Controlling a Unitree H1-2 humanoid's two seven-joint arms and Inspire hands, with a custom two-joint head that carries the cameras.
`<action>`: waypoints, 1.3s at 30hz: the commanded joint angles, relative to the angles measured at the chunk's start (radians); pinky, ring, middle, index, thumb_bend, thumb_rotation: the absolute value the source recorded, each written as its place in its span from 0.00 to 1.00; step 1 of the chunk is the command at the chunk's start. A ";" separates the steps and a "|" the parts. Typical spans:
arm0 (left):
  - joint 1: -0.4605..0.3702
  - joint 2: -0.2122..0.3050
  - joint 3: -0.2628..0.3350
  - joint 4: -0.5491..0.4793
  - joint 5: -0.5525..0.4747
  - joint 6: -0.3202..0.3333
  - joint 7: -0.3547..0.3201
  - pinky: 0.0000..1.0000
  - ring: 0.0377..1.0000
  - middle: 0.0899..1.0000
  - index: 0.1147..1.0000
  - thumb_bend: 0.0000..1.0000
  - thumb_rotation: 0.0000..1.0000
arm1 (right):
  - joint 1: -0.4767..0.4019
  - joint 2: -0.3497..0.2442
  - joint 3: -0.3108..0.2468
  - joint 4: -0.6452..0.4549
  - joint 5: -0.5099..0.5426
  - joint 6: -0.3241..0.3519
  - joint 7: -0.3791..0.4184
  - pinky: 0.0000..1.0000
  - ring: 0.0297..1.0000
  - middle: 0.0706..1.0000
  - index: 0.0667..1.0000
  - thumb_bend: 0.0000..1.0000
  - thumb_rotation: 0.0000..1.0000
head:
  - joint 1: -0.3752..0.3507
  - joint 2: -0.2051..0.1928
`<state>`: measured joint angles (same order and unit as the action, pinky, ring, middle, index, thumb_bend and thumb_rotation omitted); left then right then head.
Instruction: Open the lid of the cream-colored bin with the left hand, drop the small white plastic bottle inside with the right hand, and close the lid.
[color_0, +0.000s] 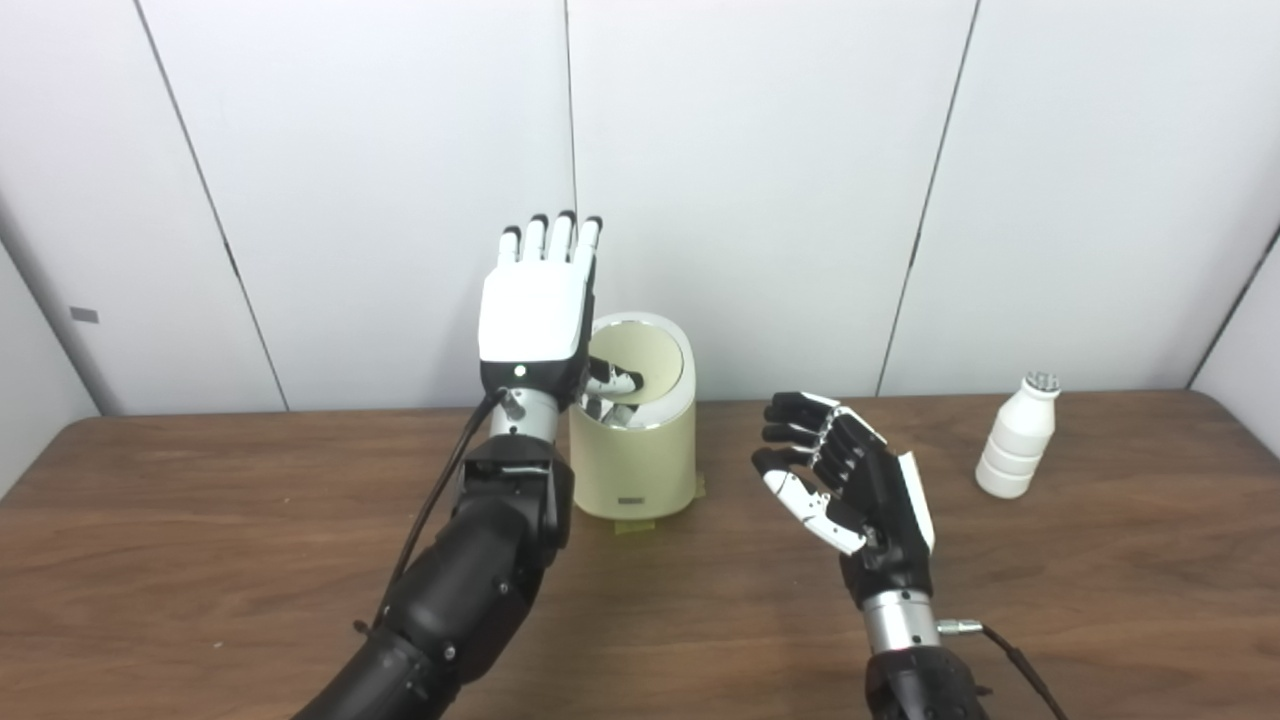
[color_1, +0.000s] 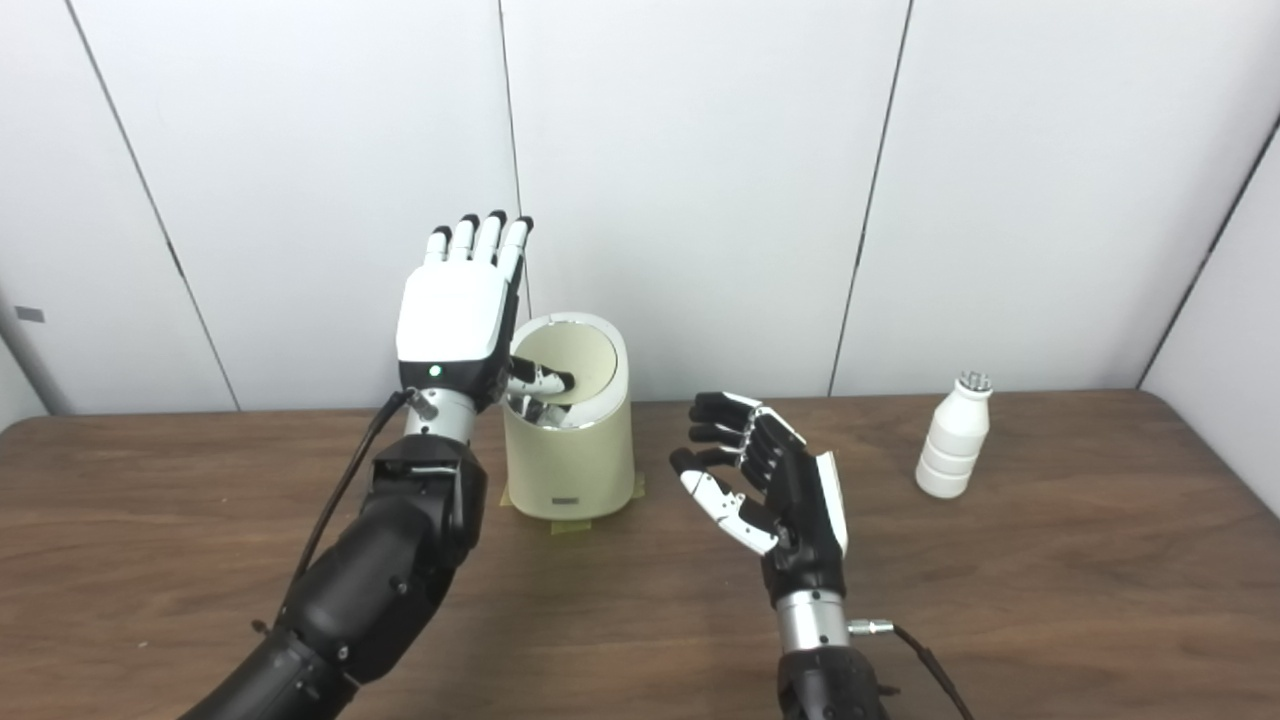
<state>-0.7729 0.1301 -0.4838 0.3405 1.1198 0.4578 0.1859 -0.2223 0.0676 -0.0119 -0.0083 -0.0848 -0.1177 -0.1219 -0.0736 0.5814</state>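
You have one cream-colored bin (color_0: 632, 455) on the wooden table (color_0: 200, 520), with one lid (color_0: 640, 358), tilted up. You have one small white plastic bottle (color_0: 1018, 437), standing upright. Two robot hands are in view: one left hand (color_0: 535, 310) and one right hand (color_0: 845, 480). Patches of tape (color_0: 632, 525) show under the bin.

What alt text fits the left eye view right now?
The left hand is raised beside the cream-colored bin, thumb pressing its tilted lid. The partly curled right hand waits with its palm facing left, apart from the upright small white bottle on the wooden table.
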 joint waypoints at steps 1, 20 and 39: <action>-0.050 0.010 0.006 0.001 0.028 0.009 0.001 1.00 1.00 1.00 1.00 1.00 0.16 | -0.039 0.007 0.000 -0.031 0.005 -0.025 -0.003 0.56 0.64 0.64 0.62 0.29 0.18 | 0.000 0.000; -0.028 0.006 0.015 0.031 0.003 -0.006 0.016 1.00 1.00 1.00 1.00 1.00 0.24 | -0.035 0.005 0.001 -0.044 -0.001 -0.009 -0.002 0.56 0.64 0.65 0.62 0.29 0.18 | -0.002 0.007; -0.022 0.074 -0.087 0.045 0.090 -0.015 -0.108 1.00 1.00 1.00 1.00 1.00 0.22 | -0.036 0.014 0.002 -0.058 -0.017 0.006 -0.009 0.55 0.64 0.65 0.62 0.28 0.17 | -0.008 0.013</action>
<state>-0.7731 0.1859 -0.5662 0.3656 1.1957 0.4444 0.1091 -0.2223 0.0774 -0.0114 -0.0309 -0.1007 -0.0914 -0.1259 -0.0813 0.5937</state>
